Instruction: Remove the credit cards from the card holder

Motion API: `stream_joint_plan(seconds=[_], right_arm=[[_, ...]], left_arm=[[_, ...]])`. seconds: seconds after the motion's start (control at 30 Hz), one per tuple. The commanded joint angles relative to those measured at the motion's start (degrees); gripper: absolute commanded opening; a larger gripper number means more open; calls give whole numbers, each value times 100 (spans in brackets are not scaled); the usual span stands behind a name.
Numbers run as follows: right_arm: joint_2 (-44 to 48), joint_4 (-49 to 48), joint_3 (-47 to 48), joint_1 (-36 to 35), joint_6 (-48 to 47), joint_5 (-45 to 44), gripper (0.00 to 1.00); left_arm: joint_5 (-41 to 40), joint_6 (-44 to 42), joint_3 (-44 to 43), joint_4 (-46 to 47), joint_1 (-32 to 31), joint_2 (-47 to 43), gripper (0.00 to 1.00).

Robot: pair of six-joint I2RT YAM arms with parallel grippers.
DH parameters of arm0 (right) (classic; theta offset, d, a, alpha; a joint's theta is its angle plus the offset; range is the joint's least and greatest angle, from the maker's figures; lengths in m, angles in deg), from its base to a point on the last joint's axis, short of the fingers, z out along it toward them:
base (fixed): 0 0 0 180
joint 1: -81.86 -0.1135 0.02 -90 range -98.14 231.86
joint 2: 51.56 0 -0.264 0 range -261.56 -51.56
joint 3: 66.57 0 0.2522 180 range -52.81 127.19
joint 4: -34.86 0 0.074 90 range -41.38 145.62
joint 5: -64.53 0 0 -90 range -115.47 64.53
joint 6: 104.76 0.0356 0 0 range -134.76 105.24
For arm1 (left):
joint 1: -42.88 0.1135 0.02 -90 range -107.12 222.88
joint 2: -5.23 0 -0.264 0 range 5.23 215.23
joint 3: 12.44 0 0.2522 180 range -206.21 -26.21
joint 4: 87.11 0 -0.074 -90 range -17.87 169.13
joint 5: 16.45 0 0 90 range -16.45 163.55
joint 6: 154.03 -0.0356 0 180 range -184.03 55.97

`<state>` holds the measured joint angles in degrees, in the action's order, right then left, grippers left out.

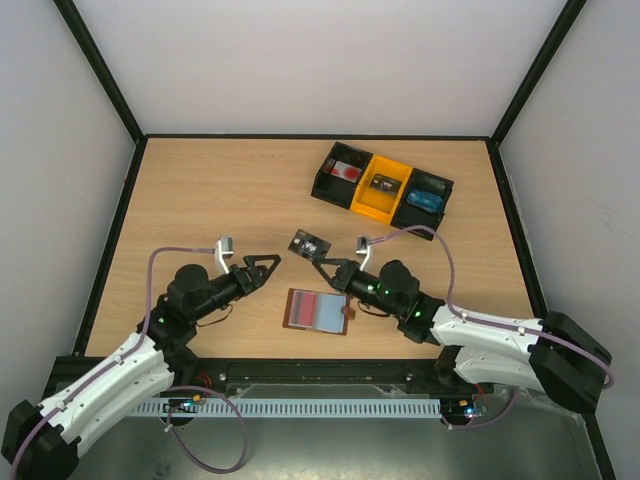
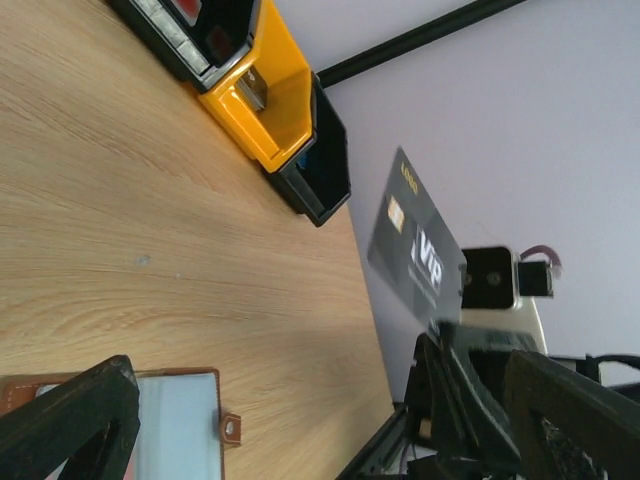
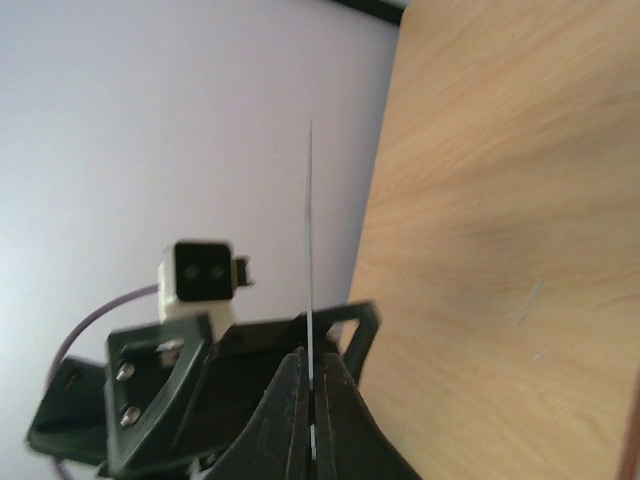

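Observation:
The brown card holder point(image 1: 345, 316) lies open on the table between the two arms, with a pale-blue credit card point(image 1: 328, 312) and a pinkish one showing inside. In the left wrist view the holder point(image 2: 30, 388) with its snap tab point(image 2: 231, 428) sits at the bottom left. My right gripper point(image 1: 325, 265) is shut on a dark grey credit card point(image 1: 308, 243) marked VIP point(image 2: 415, 245) and holds it raised above the table; in the right wrist view this card point(image 3: 310, 230) shows edge-on. My left gripper point(image 1: 268, 270) is open just left of that card, holding nothing.
A black-and-yellow tray of bins point(image 1: 381, 200) with small items stands at the back right and shows in the left wrist view as the tray point(image 2: 262, 100) at the top. Black frame rails edge the wooden table, and pale walls enclose it.

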<state>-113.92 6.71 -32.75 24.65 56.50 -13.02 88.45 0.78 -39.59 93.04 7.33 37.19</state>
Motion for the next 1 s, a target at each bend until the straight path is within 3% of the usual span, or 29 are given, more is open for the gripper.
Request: stream_joint_plan(seconds=[0.0, 0.23, 0.37, 0.63, 0.97], right_arm=[[312, 1026, 244, 538, -588, -188, 2], [426, 2666, 819, 1643, -1606, -267, 2], [278, 2786, 970, 2532, -1852, 211, 2], [-728, 3916, 2126, 3914, -2563, 861, 2], [-1945, 4487, 3263, 4451, -2991, 385, 2]], left_arm=[[6, -794, -386, -1002, 31, 37, 100], [436, -1358, -501, -1358, 31, 509, 100], [548, -1541, -525, -1434, 30, 839, 100], [298, -1743, -489, -1450, 45, 1658, 100], [756, -1692, -422, -938, 63, 2380, 100]])
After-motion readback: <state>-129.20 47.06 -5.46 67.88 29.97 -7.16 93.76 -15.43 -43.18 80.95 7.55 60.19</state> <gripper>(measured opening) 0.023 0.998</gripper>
